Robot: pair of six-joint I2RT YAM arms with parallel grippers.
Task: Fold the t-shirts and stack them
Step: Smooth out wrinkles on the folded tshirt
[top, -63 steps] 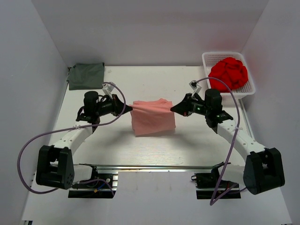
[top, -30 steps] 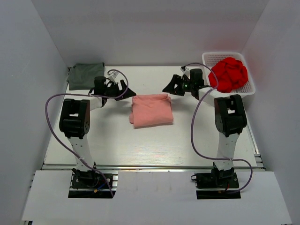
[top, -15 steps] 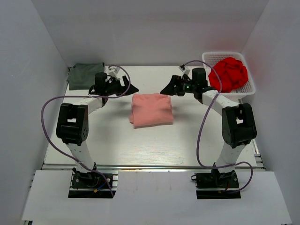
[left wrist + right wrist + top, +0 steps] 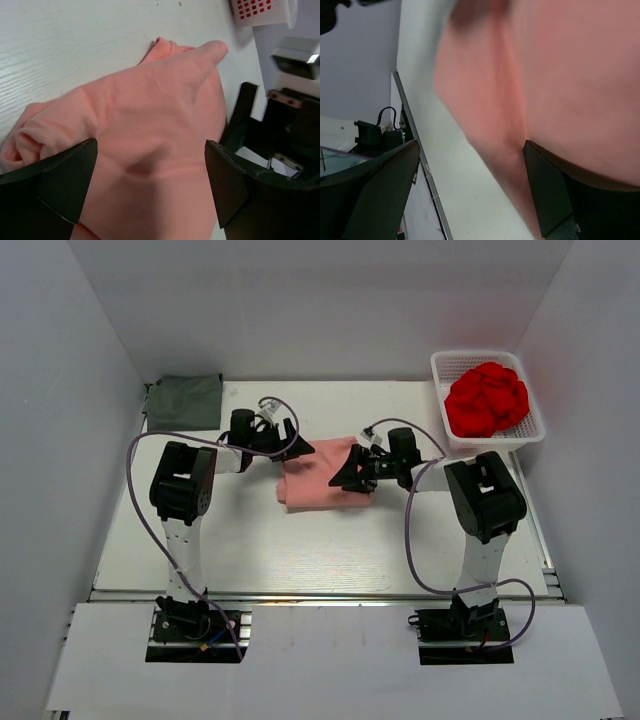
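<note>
pink t-shirt (image 4: 318, 483): soft matt cloth | table (image 4: 300, 540): white, fine wood grain | basket (image 4: 442, 390): white plastic mesh | jaws: matt black

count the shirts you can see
2 clear ones: a pink shirt folded in the middle, and a grey-green shirt folded at the far left corner. The red cloth in the basket may be more.

Bright, even light fills the top view; shadows on the table (image 4: 300, 550) are soft. Up close, the pink t-shirt (image 4: 570, 75) looks blurry.
</note>
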